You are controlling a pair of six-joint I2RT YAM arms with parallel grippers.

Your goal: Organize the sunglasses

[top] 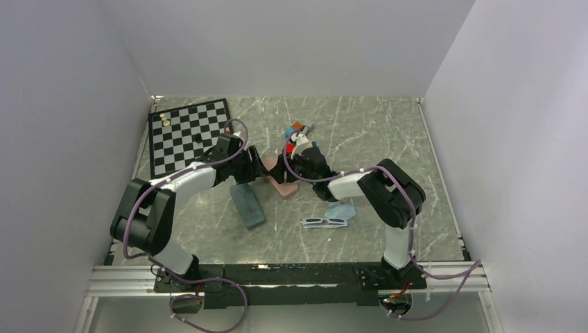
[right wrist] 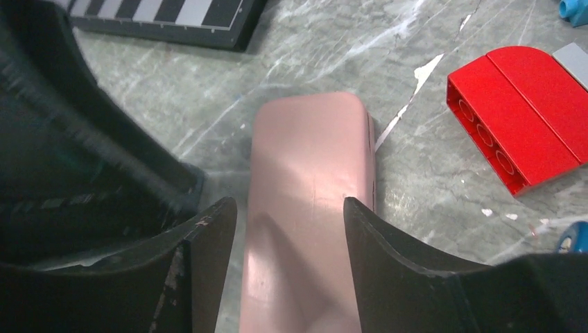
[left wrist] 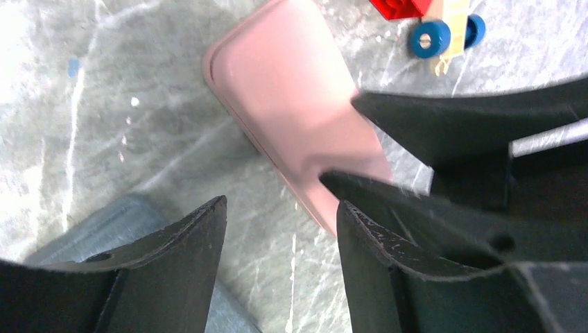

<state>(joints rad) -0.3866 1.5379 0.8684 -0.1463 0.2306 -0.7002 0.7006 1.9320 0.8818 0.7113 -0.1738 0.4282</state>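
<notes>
The pale white-grey sunglasses (top: 324, 222) lie folded on the table at front centre, apart from both arms. The reddish-brown pair is out of view. My right gripper (top: 291, 166) (right wrist: 290, 201) is open, its fingertips over the top of the closed pink case (top: 284, 187) (right wrist: 308, 152). My left gripper (top: 255, 165) (left wrist: 281, 201) is open and empty over bare table at the case's left end; the pink case (left wrist: 291, 90) lies just ahead of it, with the right gripper's black fingers (left wrist: 451, 118) on it.
A slate-blue case (top: 248, 207) (left wrist: 104, 222) lies just in front of the left gripper. A light blue cloth (top: 340, 209) lies by the sunglasses. Toy blocks (top: 298, 130) (right wrist: 520, 111) lie behind the grippers. A chessboard (top: 187, 135) is at the back left.
</notes>
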